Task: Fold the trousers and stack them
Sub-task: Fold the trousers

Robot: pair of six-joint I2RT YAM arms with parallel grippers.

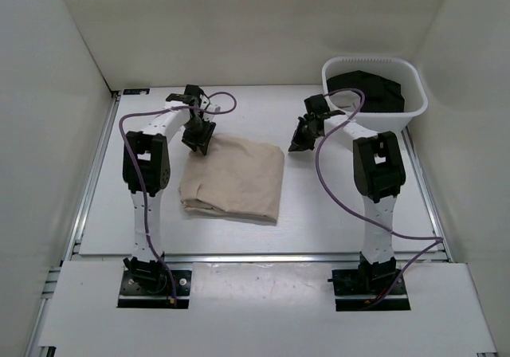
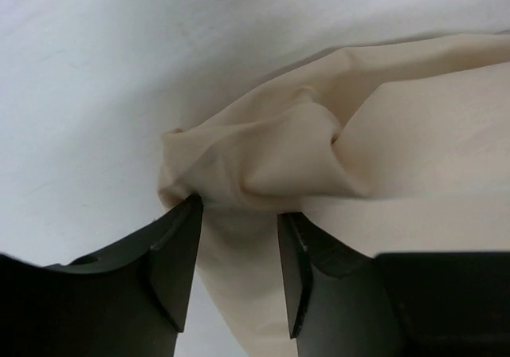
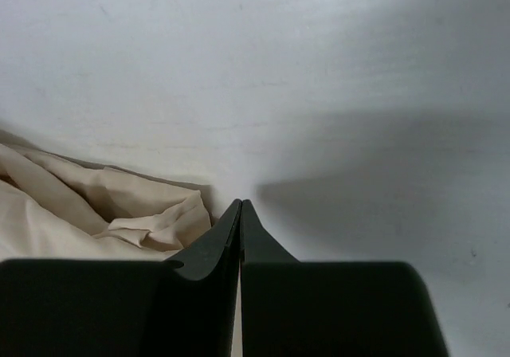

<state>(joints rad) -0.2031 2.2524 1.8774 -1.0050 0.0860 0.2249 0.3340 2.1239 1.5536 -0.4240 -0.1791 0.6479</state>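
Note:
The beige trousers (image 1: 235, 182) lie folded into a rough square at the middle of the white table (image 1: 335, 213). My left gripper (image 1: 197, 143) points down at their far left corner. In the left wrist view its jaws (image 2: 239, 205) stand apart, with a bunched fold of the trousers (image 2: 398, 134) lying between and just ahead of the fingertips. My right gripper (image 1: 296, 144) hovers beside the far right corner. In the right wrist view it (image 3: 241, 204) is shut with nothing in it, and the crumpled edge of the trousers (image 3: 80, 205) lies just to its left.
A white basket (image 1: 414, 94) holding black garments (image 1: 370, 90) stands at the back right, just behind the right arm. White walls close in the table on the left, back and right.

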